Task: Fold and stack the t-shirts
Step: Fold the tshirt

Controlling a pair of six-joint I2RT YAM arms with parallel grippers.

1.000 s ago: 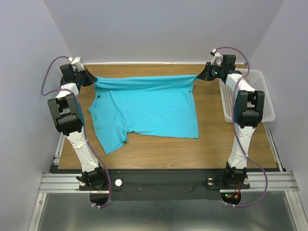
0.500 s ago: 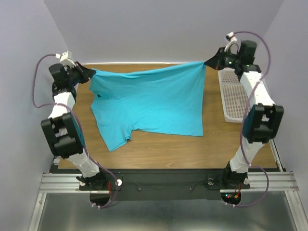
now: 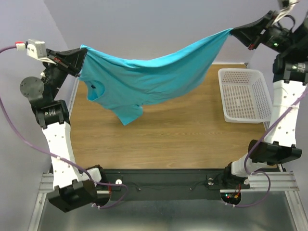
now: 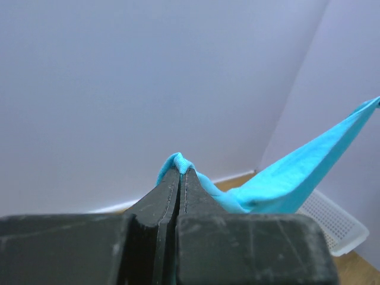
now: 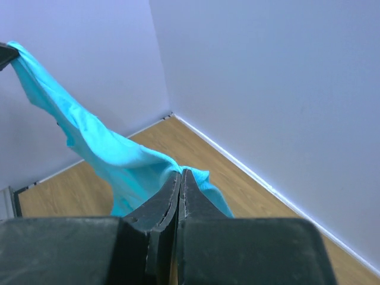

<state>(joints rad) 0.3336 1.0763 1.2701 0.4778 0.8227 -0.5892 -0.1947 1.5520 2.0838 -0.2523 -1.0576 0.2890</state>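
Although no fold is made yet, the top view shows the t-shirt (image 3: 144, 82) slung across the upper frame between the left gripper (image 3: 81, 57) and the right gripper (image 3: 235, 32). The left wrist view shows jaws pinched on its cloth, and the right wrist view shows the same. All folding and stacking are left to do.

Turquoise t-shirt (image 3: 144, 79) hangs stretched mid-air, sagging at ctr.

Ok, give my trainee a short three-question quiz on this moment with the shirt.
1. Pick one: the t-shirt is A) lying flat, B) hanging in the air, stretched out, C) folded in a pile.
2. True or false: the white basket holds a folded shirt.
3. Fill in: the left gripper and the right gripper are each ____ on the cloth.
Key: 1 B; 2 false; 3 shut.
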